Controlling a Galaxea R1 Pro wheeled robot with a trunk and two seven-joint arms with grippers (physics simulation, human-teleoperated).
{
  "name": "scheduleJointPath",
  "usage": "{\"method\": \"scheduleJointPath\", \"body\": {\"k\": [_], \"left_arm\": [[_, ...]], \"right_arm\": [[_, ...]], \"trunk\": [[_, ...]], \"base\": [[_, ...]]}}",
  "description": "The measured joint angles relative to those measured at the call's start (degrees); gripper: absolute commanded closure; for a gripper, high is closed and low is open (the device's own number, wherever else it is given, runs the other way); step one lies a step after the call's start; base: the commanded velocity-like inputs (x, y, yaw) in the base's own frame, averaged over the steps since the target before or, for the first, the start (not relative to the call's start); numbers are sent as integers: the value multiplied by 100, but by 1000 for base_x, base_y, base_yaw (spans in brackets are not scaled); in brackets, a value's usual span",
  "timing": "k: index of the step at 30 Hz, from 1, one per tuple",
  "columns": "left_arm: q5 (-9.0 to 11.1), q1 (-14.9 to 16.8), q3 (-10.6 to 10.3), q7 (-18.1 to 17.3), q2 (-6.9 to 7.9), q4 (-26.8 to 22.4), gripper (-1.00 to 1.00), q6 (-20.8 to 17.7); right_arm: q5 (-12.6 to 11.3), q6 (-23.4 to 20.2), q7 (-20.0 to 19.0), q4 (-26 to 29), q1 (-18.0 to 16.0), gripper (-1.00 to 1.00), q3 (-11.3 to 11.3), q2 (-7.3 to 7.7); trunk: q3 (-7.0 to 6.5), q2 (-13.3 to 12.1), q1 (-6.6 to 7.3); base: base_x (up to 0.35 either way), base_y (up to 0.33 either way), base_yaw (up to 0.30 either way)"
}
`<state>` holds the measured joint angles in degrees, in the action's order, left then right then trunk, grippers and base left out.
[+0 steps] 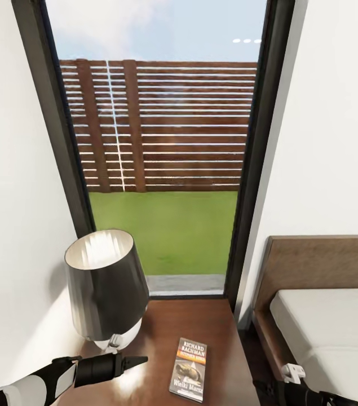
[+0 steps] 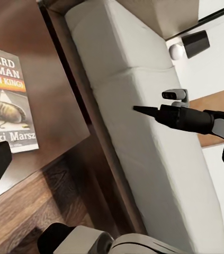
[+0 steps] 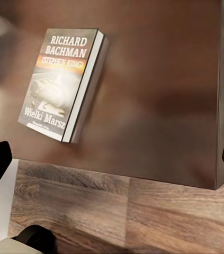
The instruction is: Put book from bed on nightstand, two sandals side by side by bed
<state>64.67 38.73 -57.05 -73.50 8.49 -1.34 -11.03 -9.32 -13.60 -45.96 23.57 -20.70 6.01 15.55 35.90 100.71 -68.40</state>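
Window [image 1: 156, 169]: tall, dark-framed, at 12 o'clock in the head view; green lawn and a slatted brown fence lie beyond it.
Bed [image 1: 336, 327]: at 4 o'clock, off-white mattress in a brown frame with headboard; in the left wrist view the mattress [image 2: 143, 132] runs just beside the nightstand, with a dark gap between.
Nightstand [image 1: 201, 327]: at 6 o'clock, glossy reddish-brown top, serving as the counter for the lamp and the book; wood-plank floor [image 3: 122, 211] shows past its edge.
Lamp [image 1: 106, 287]: at 8 o'clock on the nightstand, dark shade on a white base, near the book but apart from it.
Book [image 1: 191, 369]: lies flat on the nightstand top, cover up (the lettering reads "Richard Bachman"), free of both pincers; seen again at [image 3: 61, 84] and [image 2: 8, 100].
Left pincer [image 1: 139, 359]: at 7 o'clock, spread wide open, holding nothing, above the nightstand just left of the book.
Right pincer [image 2: 143, 110]: wide open, tips far apart, nothing held, at the nightstand's edge.
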Motion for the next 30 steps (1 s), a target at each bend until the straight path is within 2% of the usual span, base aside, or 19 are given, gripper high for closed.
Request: {"method": "scheduleJointPath", "body": {"k": [17, 19, 25, 30], "left_arm": [[0, 0, -1, 29, 0, 2, -100, 3], [-7, 0, -3, 236, -4, 0, -100, 0], [-6, 0, -1, 408, -8, -1, -100, 3], [-5, -18, -6, 845, -9, 5, -100, 47]], "right_arm": [[-5, 0, 0, -2, -1, -100, 0, 0], [-8, 0, 4, -9, -1, -100, 0, -2], [-3, 6, 11, -12, 0, -100, 0, -3], [-2, 58, 17, -18, 0, -100, 0, -3]], "trunk": [[-305, -682, 373], [-341, -762, 417], [-449, -1003, 549], [-539, -1204, 659]], "base": [[0, 0, 0], [0, 0, 0], [0, 0, 0], [0, 0, 0]]}}
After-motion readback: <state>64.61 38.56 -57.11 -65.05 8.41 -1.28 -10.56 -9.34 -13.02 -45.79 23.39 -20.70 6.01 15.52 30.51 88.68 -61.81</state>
